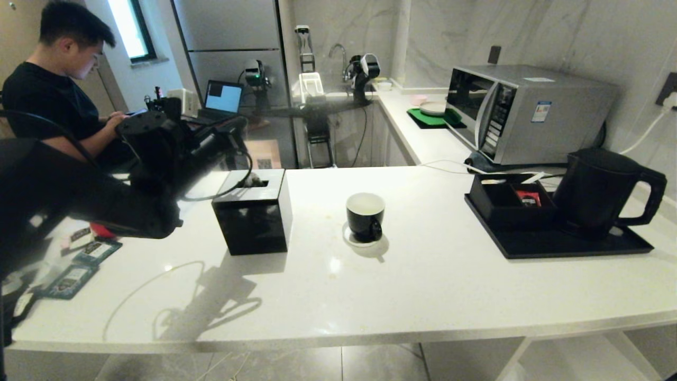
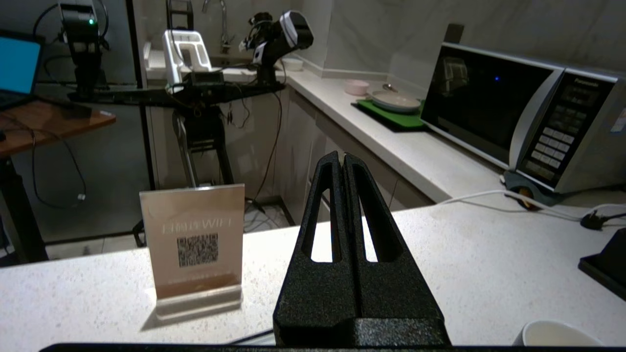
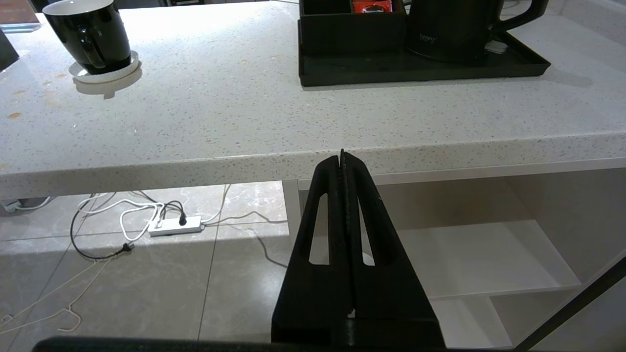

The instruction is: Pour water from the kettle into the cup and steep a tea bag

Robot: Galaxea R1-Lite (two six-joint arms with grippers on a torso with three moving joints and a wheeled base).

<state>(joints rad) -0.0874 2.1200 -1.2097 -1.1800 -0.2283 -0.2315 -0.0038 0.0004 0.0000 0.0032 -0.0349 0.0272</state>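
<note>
The white desk (image 1: 423, 275) carries my kettle (image 1: 595, 190) on a black tray (image 1: 529, 243) at far right, handle outward for a likely grasp. The cup (image 1: 365, 216) stands mid-desk on a coaster (image 1: 349, 238), apparently empty. My left gripper (image 2: 341, 157), fingers pressed together and empty, hangs above the desk; my right gripper (image 3: 342, 155), likewise closed, is parked below its edge.

right gripper (image 3: 342, 157): fingers pressed together, nothing in them, sitting below the counter edge, out in front of it
counter (image 3: 254, 117): pale speckled stone
cup (image 3: 90, 34): black mug on a white coaster (image 3: 105, 73), far side of the counter
kettle (image 3: 452, 27): black, standing on a black tray (image 3: 420, 71)
organizer box (image 3: 349, 29): on the same tray beside the kettle, red packet (image 3: 371, 6) inside
floor: power strip (image 3: 176, 226) and loose cables under the counter
</note>
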